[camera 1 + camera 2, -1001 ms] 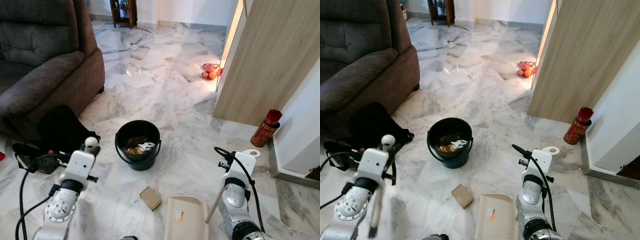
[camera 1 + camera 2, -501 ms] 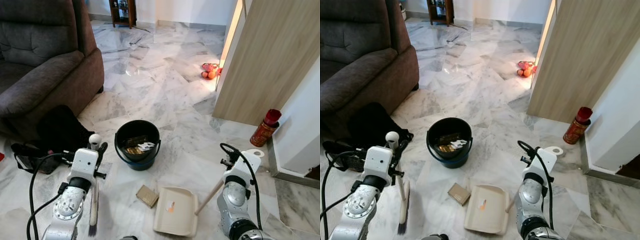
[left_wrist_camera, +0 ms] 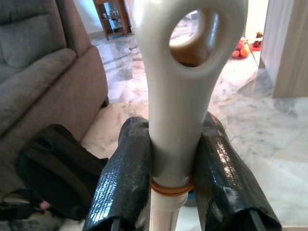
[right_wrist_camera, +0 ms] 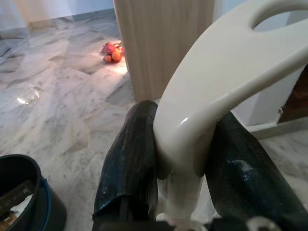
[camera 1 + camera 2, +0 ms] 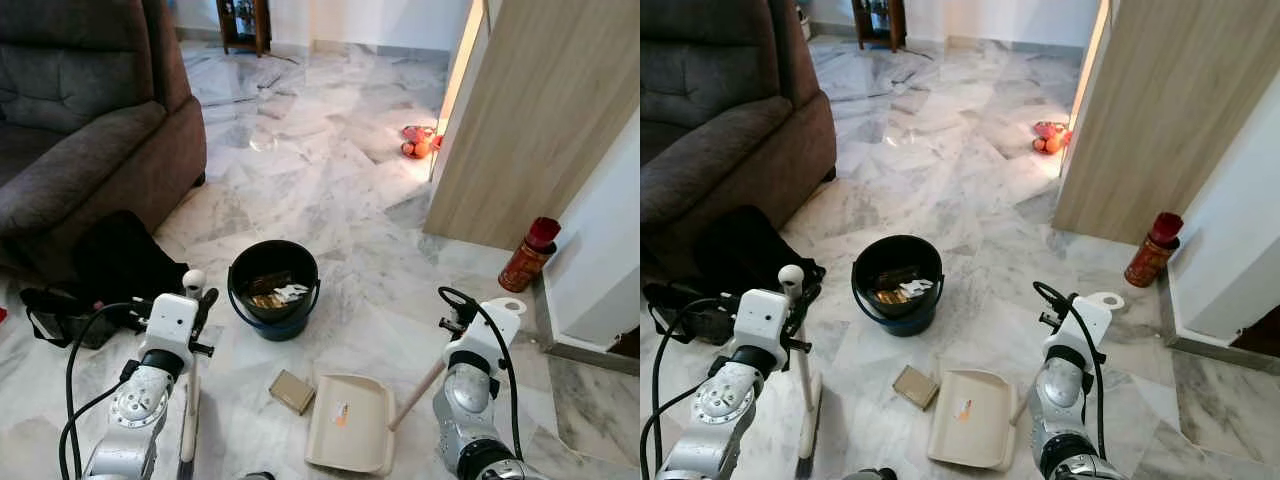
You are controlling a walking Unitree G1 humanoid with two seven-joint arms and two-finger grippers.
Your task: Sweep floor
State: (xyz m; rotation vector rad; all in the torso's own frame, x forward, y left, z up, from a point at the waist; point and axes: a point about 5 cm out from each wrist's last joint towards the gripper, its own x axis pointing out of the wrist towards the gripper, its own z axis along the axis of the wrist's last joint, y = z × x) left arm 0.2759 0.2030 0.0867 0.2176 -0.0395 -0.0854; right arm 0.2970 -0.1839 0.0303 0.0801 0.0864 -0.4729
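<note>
My left gripper (image 3: pixel 175 168) is shut on the cream handle of a small broom (image 5: pixel 806 415), which stands nearly upright with its bristles on the marble floor at my lower left. My right gripper (image 4: pixel 180 166) is shut on the cream handle of the dustpan (image 5: pixel 348 422). The dustpan lies flat on the floor between my arms, its mouth toward a small brown cardboard piece (image 5: pixel 292 391). That piece rests on the floor between the broom and the pan. A black bucket (image 5: pixel 274 287) with scraps inside stands just beyond it.
A dark grey sofa (image 5: pixel 80 110) fills the left side, with a black bag (image 5: pixel 120 265) and cables at its foot. A wooden panel (image 5: pixel 540 110) and white wall stand on the right, a red canister (image 5: pixel 527 255) beside them. Orange and red items (image 5: pixel 420 140) lie farther back.
The broom has swung from lifted to nearly upright, bristles on the floor. The dustpan slid forward and tilted its mouth toward the cardboard piece, then settled. The view shifted slightly.
</note>
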